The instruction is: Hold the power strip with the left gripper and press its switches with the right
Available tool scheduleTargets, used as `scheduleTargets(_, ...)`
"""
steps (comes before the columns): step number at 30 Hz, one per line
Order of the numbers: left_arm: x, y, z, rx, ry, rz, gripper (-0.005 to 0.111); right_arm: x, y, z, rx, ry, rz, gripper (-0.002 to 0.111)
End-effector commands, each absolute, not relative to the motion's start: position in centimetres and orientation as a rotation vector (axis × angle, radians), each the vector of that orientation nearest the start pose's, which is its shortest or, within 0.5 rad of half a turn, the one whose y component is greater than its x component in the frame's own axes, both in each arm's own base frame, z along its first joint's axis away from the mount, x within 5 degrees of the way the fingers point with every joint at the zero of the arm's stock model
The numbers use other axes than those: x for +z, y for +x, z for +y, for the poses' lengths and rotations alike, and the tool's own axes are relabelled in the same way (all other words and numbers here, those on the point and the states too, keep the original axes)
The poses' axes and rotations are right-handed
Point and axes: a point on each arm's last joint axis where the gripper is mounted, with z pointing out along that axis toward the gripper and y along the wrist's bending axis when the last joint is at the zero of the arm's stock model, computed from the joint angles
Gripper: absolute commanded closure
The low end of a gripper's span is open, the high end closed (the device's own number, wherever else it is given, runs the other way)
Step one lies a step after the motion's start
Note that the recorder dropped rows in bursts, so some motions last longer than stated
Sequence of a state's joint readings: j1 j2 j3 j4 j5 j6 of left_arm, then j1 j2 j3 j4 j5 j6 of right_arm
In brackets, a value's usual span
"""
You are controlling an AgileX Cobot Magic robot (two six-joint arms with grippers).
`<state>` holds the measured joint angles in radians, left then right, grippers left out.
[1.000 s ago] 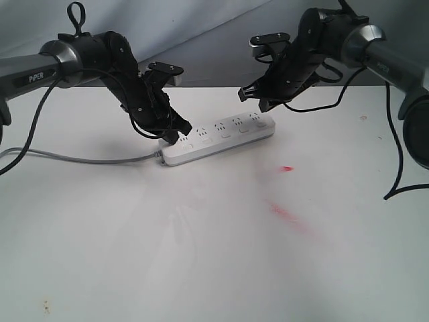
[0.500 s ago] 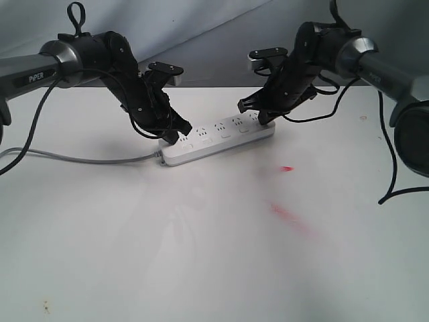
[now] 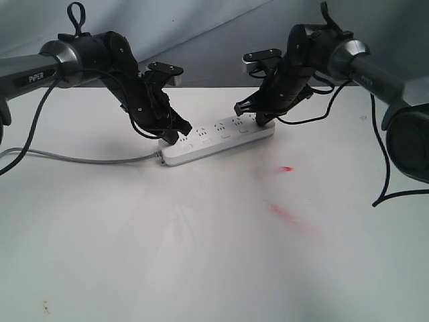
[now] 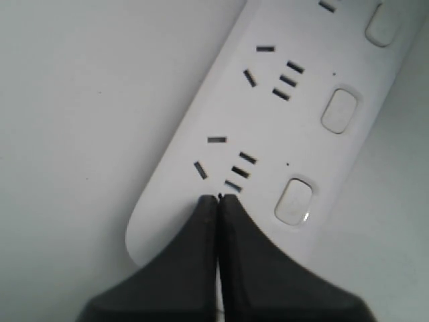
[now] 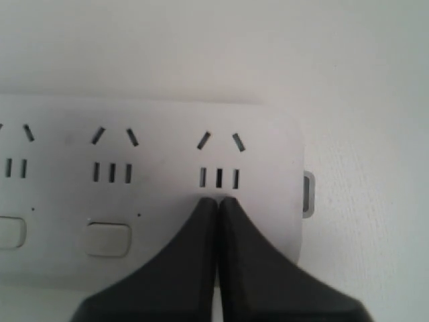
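Toward the far side of the white table: the power strip, lying flat and slanted, cord end nearer the left arm. Thin grey cord trailing from that end to the left edge of the exterior view.

Left gripper down on the cord end of the strip. Seen from the left wrist: fingers pressed together with nothing between them, tip touching the strip's top face just beside the slots of the end socket group. Resting on top, not clamped around the sides. 3 of the switches visible there in a row, the nearest just beside the tip but not under it.

Right gripper down on the opposite end. Seen from the right wrist: fingers likewise closed on nothing, tip set on the strip directly below the 3 upright slots of the last socket group. That group's button hidden beneath the tip. Neighbouring button in plain view, untouched.

2 red smears on the table nearer the camera, well apart from the strip.
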<state>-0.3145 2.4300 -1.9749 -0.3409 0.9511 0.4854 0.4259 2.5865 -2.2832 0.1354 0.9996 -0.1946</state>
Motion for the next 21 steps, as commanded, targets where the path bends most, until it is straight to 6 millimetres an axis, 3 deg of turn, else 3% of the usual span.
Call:
scheduleTargets(1,10.0,46.6,-17.8,-0.378,0.942,2.788,0.107,6.9,47.6,22.9,0.178,-0.846,2.862,0.108)
scheduleTargets(6,10.0,46.6,-17.8,-0.378,0.942,2.788,0.107,8.1,47.8,23.0,0.189,-0.836,2.835,0.108)
scheduleTargets(9,10.0,46.6,-17.8,-0.378,0.942,2.788,0.107,11.0,48.2,23.2,0.218,-0.803,2.756,0.108)
scheduleTargets(13,10.0,46.6,-17.8,-0.378,0.942,2.788,0.107,16.9,48.5,23.7,0.292,-0.766,2.576,0.108)
scheduleTargets(16,10.0,46.6,-17.8,-0.378,0.942,2.788,0.107,19.2,48.2,24.3,0.407,-0.768,2.5,0.108)
scheduleTargets(21,10.0,46.6,-17.8,-0.378,0.942,2.788,0.107,19.4,48.0,24.5,0.447,-0.784,2.503,0.108)
